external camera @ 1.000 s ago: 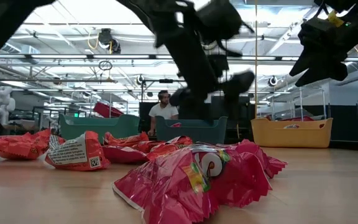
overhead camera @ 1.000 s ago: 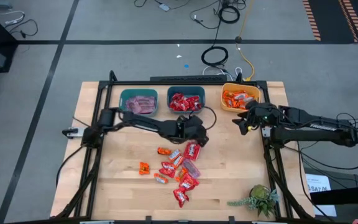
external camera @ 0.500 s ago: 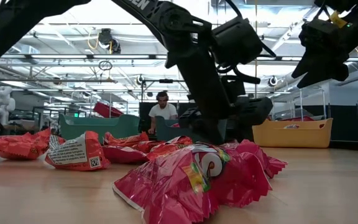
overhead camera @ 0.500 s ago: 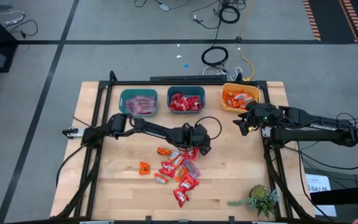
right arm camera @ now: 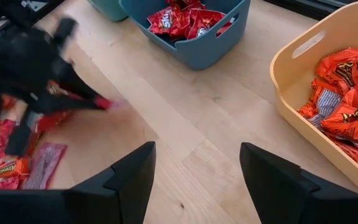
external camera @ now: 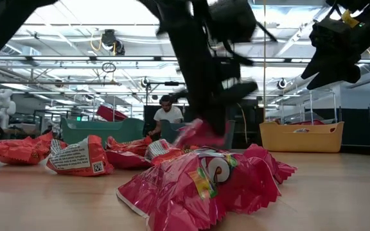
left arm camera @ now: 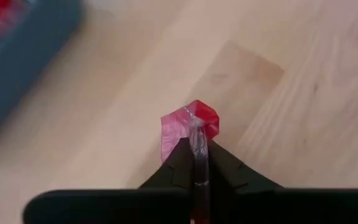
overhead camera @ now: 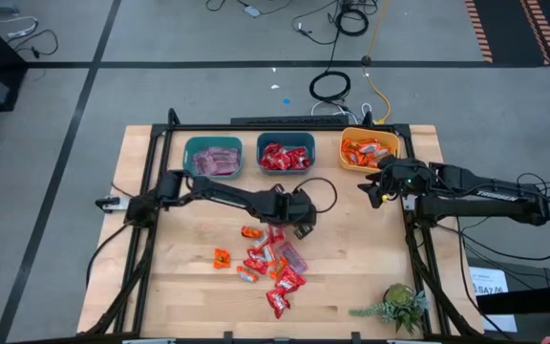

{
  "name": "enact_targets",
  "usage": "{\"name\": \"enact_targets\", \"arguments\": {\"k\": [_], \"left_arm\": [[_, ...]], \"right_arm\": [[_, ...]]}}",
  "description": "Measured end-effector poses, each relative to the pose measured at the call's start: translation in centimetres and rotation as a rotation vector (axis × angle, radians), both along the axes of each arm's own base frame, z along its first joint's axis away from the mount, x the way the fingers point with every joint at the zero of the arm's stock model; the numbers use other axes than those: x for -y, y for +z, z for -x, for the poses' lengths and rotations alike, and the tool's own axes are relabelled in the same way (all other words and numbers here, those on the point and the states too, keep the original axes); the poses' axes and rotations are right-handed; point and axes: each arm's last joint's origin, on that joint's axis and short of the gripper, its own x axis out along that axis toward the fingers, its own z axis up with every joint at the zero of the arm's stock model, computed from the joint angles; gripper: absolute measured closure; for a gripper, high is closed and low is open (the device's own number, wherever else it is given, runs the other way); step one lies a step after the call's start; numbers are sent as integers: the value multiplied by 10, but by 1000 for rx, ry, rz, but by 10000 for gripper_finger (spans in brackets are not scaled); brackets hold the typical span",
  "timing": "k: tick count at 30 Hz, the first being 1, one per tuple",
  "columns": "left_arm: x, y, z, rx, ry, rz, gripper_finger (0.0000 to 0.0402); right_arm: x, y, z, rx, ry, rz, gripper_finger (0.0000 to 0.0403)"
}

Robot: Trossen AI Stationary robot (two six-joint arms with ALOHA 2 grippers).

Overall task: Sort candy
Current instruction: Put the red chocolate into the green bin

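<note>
The left gripper (left arm camera: 199,163) has its jaws pressed tight on one red candy (left arm camera: 189,124), and the sweet sticks out past the tips, off the table (overhead camera: 189,268) and just above the pile of candy (overhead camera: 270,263). Only a thin edge of the shiny wrapper seems to sit between the jaws, so the sweet could slip out if the arm swings fast, and it would then drop back on the pile or on bare wood. The blue bin (overhead camera: 285,154) with the other red sweets is a little way beyond the jaws, with the teal bin (overhead camera: 213,157) beside it, so letting go too soon could put the sweet short of the bin, and drifting sideways could put it with the mauve ones. Hanging low, the sweet could also bump the bin wall on the way in. The right gripper (right arm camera: 194,177) waits with its jaws wide and empty, with the yellow bin (right arm camera: 291,68) of orange sweets just beside it, well apart from the pile. It seems far enough from the left arm, so a bump between them looks unlikely
</note>
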Motion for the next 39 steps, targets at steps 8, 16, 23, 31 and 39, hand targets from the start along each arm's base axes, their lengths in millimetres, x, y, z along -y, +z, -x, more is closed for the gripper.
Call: {"name": "enact_targets", "arguments": {"k": [8,16,23,31,39], "left_arm": [[-12,78,42,5,83,-148,382],[-49,109,118,71,253,-153,383],[-86,88,201,138,410,-87,384],[-123,77,253,132,465,-131,377],[-168,73,278,86,526,-63,372]], "right_arm": [[0,1,0,16,-12,-12,177],[0,3,-2,57,-42,-33,177],[2,8,-7,135,-63,-39,177],[3,5,-13,135,-136,-104,177],[4,3,-19,154,-176,-156,177]]}}
